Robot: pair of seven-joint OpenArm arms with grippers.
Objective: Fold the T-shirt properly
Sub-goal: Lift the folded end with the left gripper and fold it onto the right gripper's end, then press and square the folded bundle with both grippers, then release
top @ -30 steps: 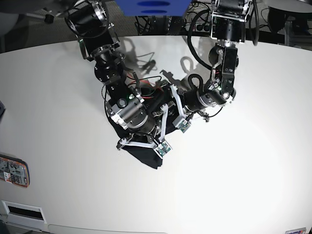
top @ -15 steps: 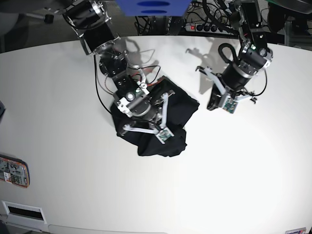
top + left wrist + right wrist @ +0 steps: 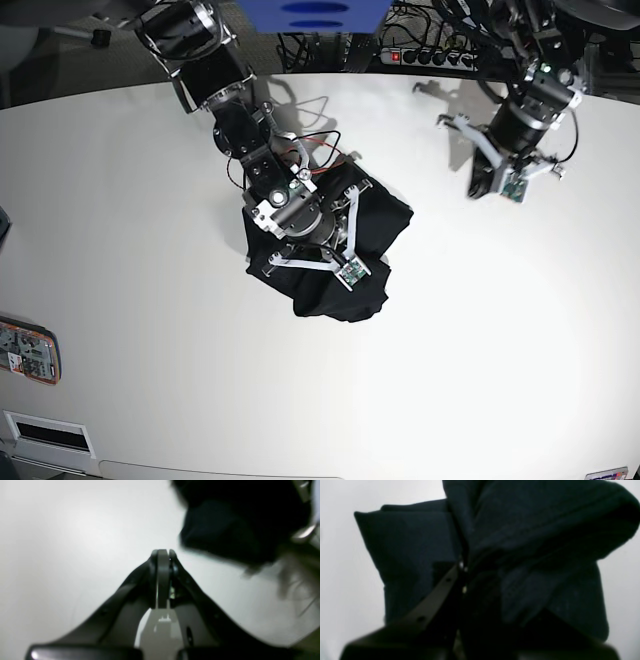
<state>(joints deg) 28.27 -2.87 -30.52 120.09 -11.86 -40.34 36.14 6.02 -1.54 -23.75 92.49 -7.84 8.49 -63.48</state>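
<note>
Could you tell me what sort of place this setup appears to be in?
Probably a robotics lab or test workspace: a large white table carries two robot arms working a black T-shirt, and a power strip with tangled cables lies on the floor behind the table.

1. Both arms: black cylindrical segments, silvery metal rings at the joints.
2. Right arm (image 3: 262, 178): red and black cables looping beside the wrist, white struts, small green board at 5 o'clock.
3. Left arm (image 3: 520, 125): same white struts, green board near the tip.
4. Left pincer (image 3: 162, 555): dark curved fingers, grey middle piece.
</note>
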